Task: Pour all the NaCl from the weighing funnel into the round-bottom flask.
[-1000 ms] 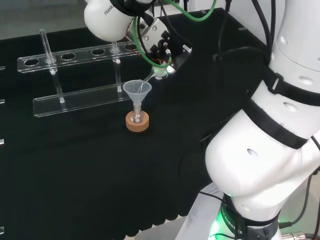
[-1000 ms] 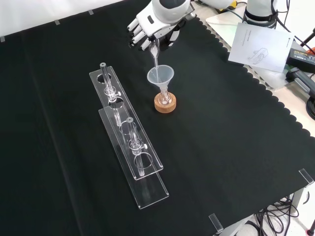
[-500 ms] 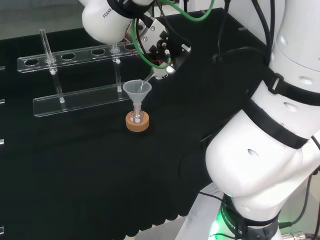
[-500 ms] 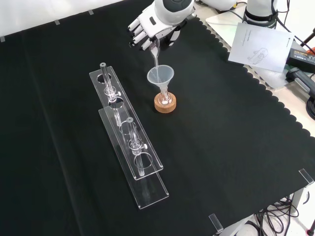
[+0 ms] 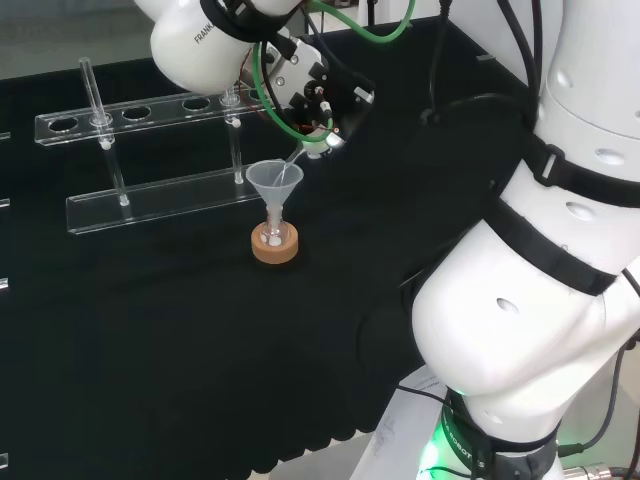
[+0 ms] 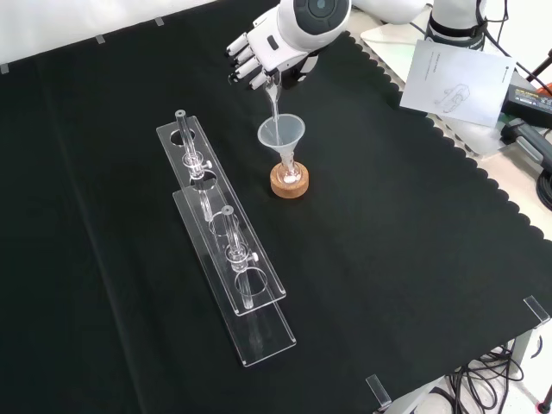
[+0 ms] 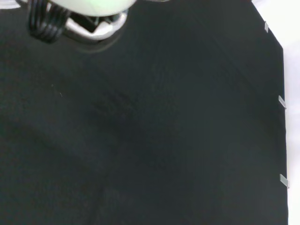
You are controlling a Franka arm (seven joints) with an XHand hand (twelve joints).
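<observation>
Clear weighing funnel (image 6: 272, 97) tilted steeply, spout in the cone funnel (image 6: 281, 134), pinched by curled hand (image 6: 259, 53)

Setting: laboratory. Evidence: tabletop (image 6: 414, 259) under black cloth; clear test-tube rack (image 6: 226, 250) holding glass tubes; funnel (image 6: 281, 134) seated in a small flask on a cork ring (image 6: 289, 183); white robot arm (image 5: 530, 300); cables (image 6: 483, 379) at the edge.
</observation>
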